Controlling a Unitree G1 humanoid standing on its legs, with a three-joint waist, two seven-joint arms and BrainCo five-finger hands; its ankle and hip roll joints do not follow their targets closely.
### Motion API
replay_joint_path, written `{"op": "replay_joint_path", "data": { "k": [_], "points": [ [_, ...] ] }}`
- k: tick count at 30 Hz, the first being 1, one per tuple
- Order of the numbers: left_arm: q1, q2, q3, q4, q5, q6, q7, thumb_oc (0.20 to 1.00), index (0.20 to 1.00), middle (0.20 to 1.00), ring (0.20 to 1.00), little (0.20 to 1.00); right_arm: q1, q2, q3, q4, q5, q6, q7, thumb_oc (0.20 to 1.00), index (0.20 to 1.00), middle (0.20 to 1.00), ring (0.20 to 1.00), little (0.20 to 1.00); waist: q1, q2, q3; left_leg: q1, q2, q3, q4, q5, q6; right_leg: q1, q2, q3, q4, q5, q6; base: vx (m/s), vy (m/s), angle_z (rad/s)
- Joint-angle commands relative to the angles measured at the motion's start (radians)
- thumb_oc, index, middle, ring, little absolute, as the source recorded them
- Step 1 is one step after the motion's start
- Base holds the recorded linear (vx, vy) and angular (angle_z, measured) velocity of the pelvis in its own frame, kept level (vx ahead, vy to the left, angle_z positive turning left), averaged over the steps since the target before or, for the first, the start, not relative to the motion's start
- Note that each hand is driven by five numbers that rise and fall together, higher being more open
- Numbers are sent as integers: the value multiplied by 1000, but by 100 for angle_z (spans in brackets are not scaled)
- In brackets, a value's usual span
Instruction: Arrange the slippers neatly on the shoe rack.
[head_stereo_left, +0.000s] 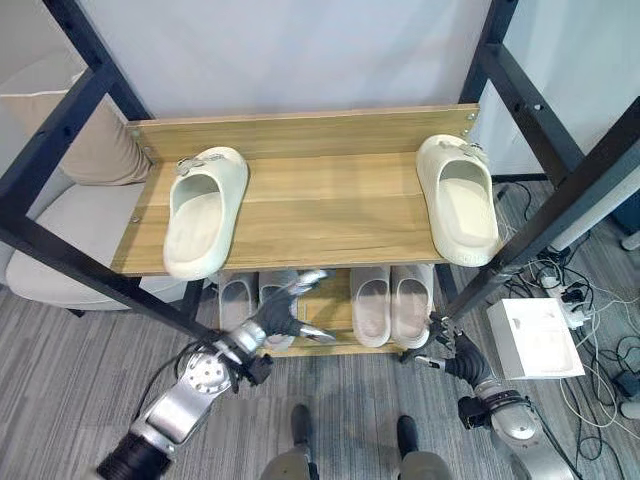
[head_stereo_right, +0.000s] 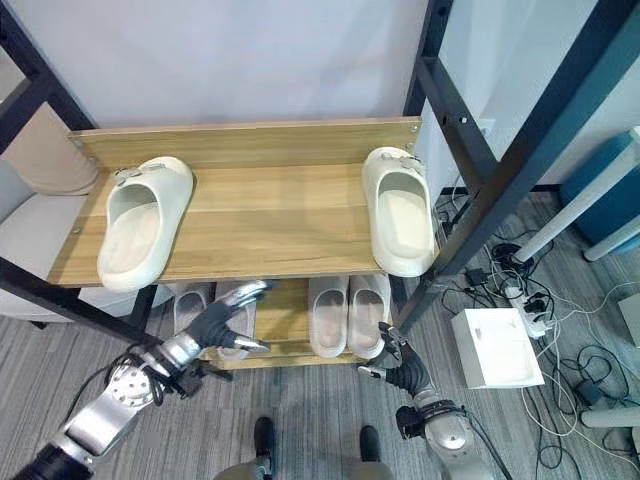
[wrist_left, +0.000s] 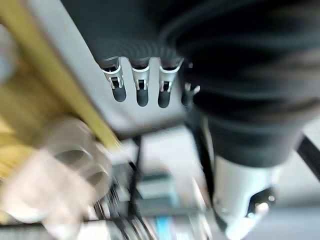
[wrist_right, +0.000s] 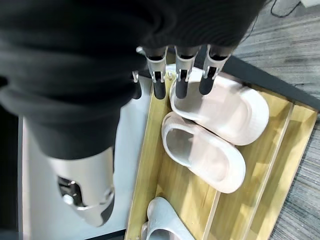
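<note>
Two cream slippers lie far apart on the wooden shoe rack's top shelf (head_stereo_left: 320, 210), one at the left end (head_stereo_left: 205, 210) and one at the right end (head_stereo_left: 460, 198), toes away from me. On the lower shelf stand a grey pair (head_stereo_left: 238, 298) and a pale pink pair (head_stereo_left: 392, 303), the latter also close in the right wrist view (wrist_right: 210, 155). My left hand (head_stereo_left: 282, 315) hovers open before the grey pair, fingers spread and holding nothing. Low by the rack's right front corner, my right hand (head_stereo_left: 448, 350) has relaxed fingers (wrist_right: 182, 82) pointing at the pink pair, and it holds nothing.
Dark metal frame beams (head_stereo_left: 560, 200) cross in front of both ends of the rack. A beige cushioned seat (head_stereo_left: 70, 220) stands left of it. On the grey floor to the right lie a white box (head_stereo_left: 535, 335), a power strip and loose cables (head_stereo_left: 590, 310).
</note>
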Motion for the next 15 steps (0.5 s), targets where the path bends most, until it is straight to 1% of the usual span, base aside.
{"op": "replay_joint_path", "data": {
  "k": [1,2,3,4,5,6,7,8,9,10,12,13,14,15],
  "points": [
    [-121,6,-6,-47,-139,-51,-72,1000,1000,1000,1000,1000,-60,4,14,-22,-8,-32,11,1000,1000,1000,1000,1000,1,-16,-6,98,21,2,3,-150,-10,-56,-29,-8,94,-79,32,24,-11,-8],
    [-158,8,-26,-71,-173,-47,-86,1000,1000,1000,1000,1000,-64,7,20,-17,-9,-31,12,1000,1000,1000,1000,1000,-2,-15,-8,100,20,3,2,-151,-10,-56,-29,-6,94,-80,33,27,-21,-13],
    [-214,-8,-46,-110,-238,-45,-99,1000,1000,1000,1000,1000,-66,13,32,-13,-14,-28,12,1000,1000,1000,1000,1000,-9,-13,-13,103,20,6,0,-153,-11,-55,-29,-4,94,-81,33,22,-27,-19],
    [-246,-38,-45,-126,-297,-48,-97,1000,1000,1000,1000,1000,-65,21,37,-10,-18,-26,12,1000,1000,1000,1000,1000,-10,-13,-15,106,19,6,0,-154,-11,-53,-29,-5,94,-83,32,21,-43,-15],
    [-253,-82,-14,-135,-341,-57,-79,1000,1000,1000,1000,1000,-59,29,40,-11,-19,-26,12,1000,1000,1000,1000,1000,-10,-14,-16,109,18,5,-1,-154,-11,-48,-27,-4,92,-85,30,20,-42,-9],
    [-244,-113,24,-142,-351,-72,-54,1000,1000,1000,1000,1000,-51,35,39,-13,-20,-28,9,1000,1000,1000,1000,1000,-8,-15,-18,111,18,3,-1,-155,-12,-45,-27,-6,91,-86,29,34,-72,-2],
    [-208,-196,128,-127,-298,-125,50,1000,1000,1000,1000,1000,-27,54,35,-12,-17,-36,-4,1000,1000,1000,1000,1000,2,-21,-22,113,19,-3,0,-155,-13,-35,-27,-11,87,-90,23,47,-83,-2],
    [-178,-229,214,-115,-187,-163,161,1000,1000,1000,1000,1000,-15,69,31,-4,-15,-45,-17,1000,1000,1000,1000,1000,12,-24,-25,114,20,-8,0,-155,-16,-26,-27,-20,84,-94,19,41,-74,1],
    [-174,-229,215,-118,-183,-161,165,1000,1000,1000,1000,1000,-15,68,33,-3,-15,-46,-17,1000,1000,1000,1000,1000,10,-23,-25,115,20,-9,0,-155,-16,-25,-27,-21,84,-94,19,31,-47,10],
    [-163,-238,249,-104,-120,-173,225,1000,1000,1000,1000,1000,-12,71,31,1,-18,-52,-28,1000,1000,1000,1000,1000,13,-25,-26,116,20,-12,0,-155,-17,-20,-27,-24,83,-96,18,22,-37,15],
    [-165,-230,321,-71,92,-192,387,1000,1000,1000,1000,1000,-10,78,26,9,-20,-67,-51,1000,1000,1000,1000,1000,20,-28,-27,116,20,-19,0,-154,-19,-11,-25,-30,80,-99,16,31,-56,20],
    [-170,-218,355,-56,184,-189,452,1000,1000,1000,1000,1000,-7,75,25,8,-24,-73,-58,1000,1000,1000,1000,1000,24,-29,-29,117,21,-20,0,-153,-20,-7,-24,-32,79,-100,15,33,-47,17],
    [-168,-215,371,-45,259,-182,515,1000,1000,1000,1000,1000,-1,73,24,4,-28,-80,-65,1000,1000,1000,1000,1000,24,-29,-29,118,21,-21,0,-153,-20,-3,-25,-35,79,-102,15,46,-49,12],
    [-163,-186,414,-9,397,-156,592,1000,1000,1000,1000,1000,1,65,20,2,-34,-89,-76,1000,1000,1000,1000,1000,27,-28,-33,121,23,-23,-1,-153,-21,1,-25,-41,76,-102,16,34,-30,6]
  ]
}}
